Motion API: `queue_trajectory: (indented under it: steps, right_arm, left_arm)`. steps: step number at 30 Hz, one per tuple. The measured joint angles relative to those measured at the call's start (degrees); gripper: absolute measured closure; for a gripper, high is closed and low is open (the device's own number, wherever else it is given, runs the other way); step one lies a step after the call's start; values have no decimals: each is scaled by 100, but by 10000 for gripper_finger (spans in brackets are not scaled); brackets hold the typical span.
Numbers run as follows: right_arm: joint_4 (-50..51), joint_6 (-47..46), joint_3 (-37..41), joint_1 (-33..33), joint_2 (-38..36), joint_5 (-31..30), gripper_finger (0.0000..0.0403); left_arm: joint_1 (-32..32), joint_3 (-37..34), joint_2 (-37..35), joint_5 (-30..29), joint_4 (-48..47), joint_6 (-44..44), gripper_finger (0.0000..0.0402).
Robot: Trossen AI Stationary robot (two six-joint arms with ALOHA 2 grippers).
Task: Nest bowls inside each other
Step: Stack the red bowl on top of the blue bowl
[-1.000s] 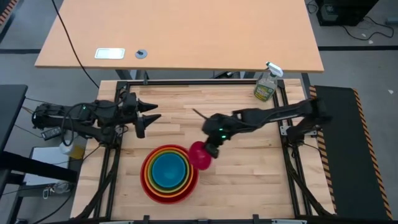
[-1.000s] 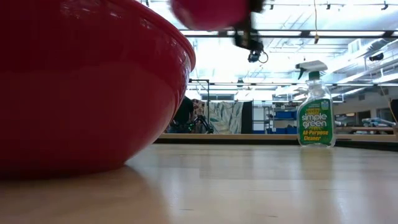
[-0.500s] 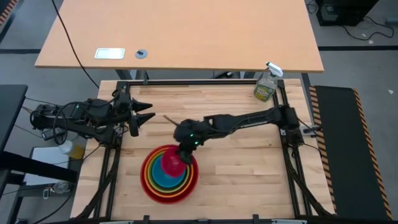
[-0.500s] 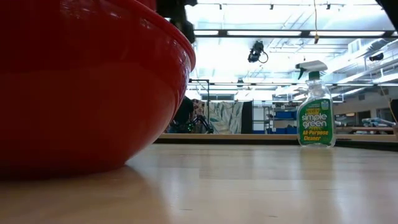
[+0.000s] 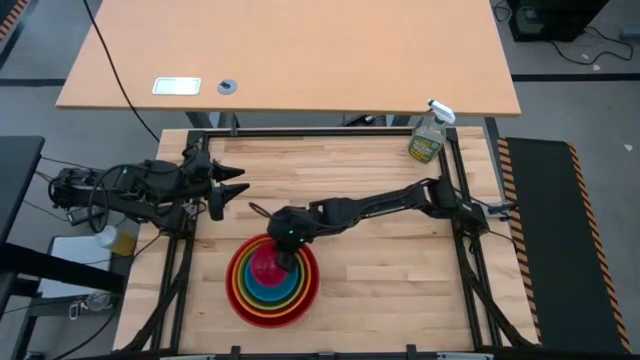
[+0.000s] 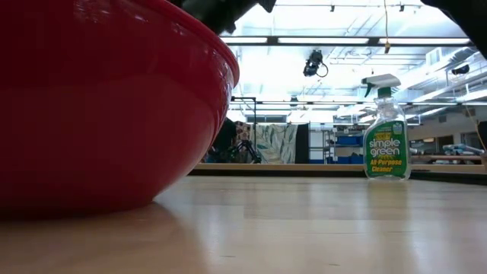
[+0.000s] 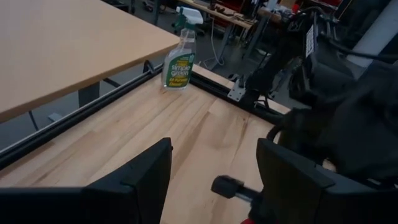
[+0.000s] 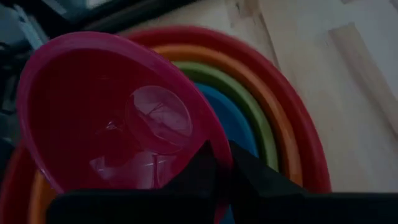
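Red (image 5: 240,300), orange, lime green and blue (image 5: 278,290) bowls sit nested near the table's front edge. The red one fills the left of the low view (image 6: 99,99). The small magenta bowl (image 5: 266,266) hangs tilted over the middle of the stack, and my right gripper (image 5: 286,260) is shut on it. In the right wrist view the magenta bowl (image 8: 118,118) covers most of the blue bowl (image 8: 227,121). My left gripper (image 5: 236,184) stands open at the table's left side, apart from the bowls. My right gripper pinches the magenta bowl's rim (image 8: 219,157), one finger inside the bowl (image 8: 194,174) and one outside (image 8: 252,171). The fingers come slanting down from the table's right. The bowl is tilted over the blue bowl; whether it touches the blue bowl I cannot tell.
A clear spray bottle (image 5: 427,137) stands at the table's far right corner and shows in the low view (image 6: 386,129) and the left wrist view (image 7: 179,55). Bare wood lies to the right of the stack. A second desk (image 5: 300,50) stands beyond the far edge.
My right gripper has carried the magenta bowl toward the table's left and downward, from beside the stack's right rim to over its middle. The bowl has stayed in the hold. The stack has not moved.
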State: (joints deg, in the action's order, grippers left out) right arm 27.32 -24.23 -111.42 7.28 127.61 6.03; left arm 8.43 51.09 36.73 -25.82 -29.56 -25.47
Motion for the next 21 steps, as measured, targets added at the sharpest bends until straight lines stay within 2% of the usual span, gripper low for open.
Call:
queue_trajectory:
  steps: [8, 12, 15, 18, 21]
  right_arm:
    - [262, 290, -2, 119, 79, -358, 370]
    - [318, 381, -2, 119, 79, -352, 370]
    - [327, 382, -2, 117, 79, -326, 370]
    - [433, 286, -2, 74, 39, -302, 370]
    - [856, 56, -2, 7, -52, -330, 370]
  left_arm:
    - [0, 0, -48, 2, -41, -68, 164]
    - [0, 0, -44, 65, -31, -166, 164]
    - [11, 0, -47, 671, -114, -395, 164]
    - [97, 0, -48, 1414, -678, -1025, 168]
    - [288, 0, -29, 1753, -1251, -1710, 177]
